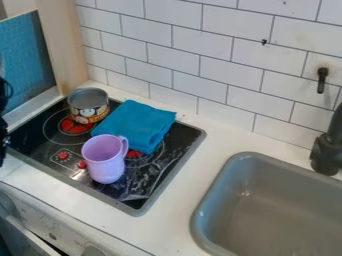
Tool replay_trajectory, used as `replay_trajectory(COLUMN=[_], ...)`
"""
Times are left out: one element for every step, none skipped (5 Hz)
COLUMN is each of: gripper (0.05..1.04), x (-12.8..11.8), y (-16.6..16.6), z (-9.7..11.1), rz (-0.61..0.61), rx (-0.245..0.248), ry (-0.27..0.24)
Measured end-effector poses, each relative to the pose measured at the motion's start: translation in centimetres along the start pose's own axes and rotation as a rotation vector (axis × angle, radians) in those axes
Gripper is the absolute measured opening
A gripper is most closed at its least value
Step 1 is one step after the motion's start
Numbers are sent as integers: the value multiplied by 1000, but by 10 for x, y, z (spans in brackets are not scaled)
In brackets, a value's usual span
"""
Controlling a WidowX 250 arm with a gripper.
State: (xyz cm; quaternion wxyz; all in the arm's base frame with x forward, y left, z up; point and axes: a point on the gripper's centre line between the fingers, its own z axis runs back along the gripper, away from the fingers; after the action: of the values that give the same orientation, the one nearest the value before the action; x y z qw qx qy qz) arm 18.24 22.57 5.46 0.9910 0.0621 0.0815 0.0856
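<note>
A narrow black strip of the gripper point(3, 120) shows at the left edge, beside the stove's left side. Nearest to it is an open metal can point(89, 106) with a printed label, upright at the stove's back left. A folded blue cloth point(137, 122) lies right of the can over the back of the stove point(160, 175). In front of the cloth, a light purple cup point(104, 161) stands upright, its handle toward the back right. The cup and the can are apart from the gripper.
A grey sink point(267, 210) is set into the white counter point(175, 210) on the right, with a black faucet point(327, 150) behind it. White wall tiles point(200, 75) rise along the back, with a black hook point(322, 80) on them. A blue panel point(27, 57) stands at the upper left.
</note>
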Motion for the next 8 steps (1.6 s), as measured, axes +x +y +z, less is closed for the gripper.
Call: replay_trajectory(gripper=[999,999,999,952,674,594,594,594], x=[5,10,10,10,10,10,10,29], y=[-4,-3,-4,-2,-2,-4,-8,-25], z=[2,-5,-9,-10,-11,-6,0,22], rz=[-14,-16,-9,-6,-16,-19,-23,-104], rx=[4,-6,-11,-10,-12,-13,-37,-57], ry=[-3,7,21,31,31,16,3,-33])
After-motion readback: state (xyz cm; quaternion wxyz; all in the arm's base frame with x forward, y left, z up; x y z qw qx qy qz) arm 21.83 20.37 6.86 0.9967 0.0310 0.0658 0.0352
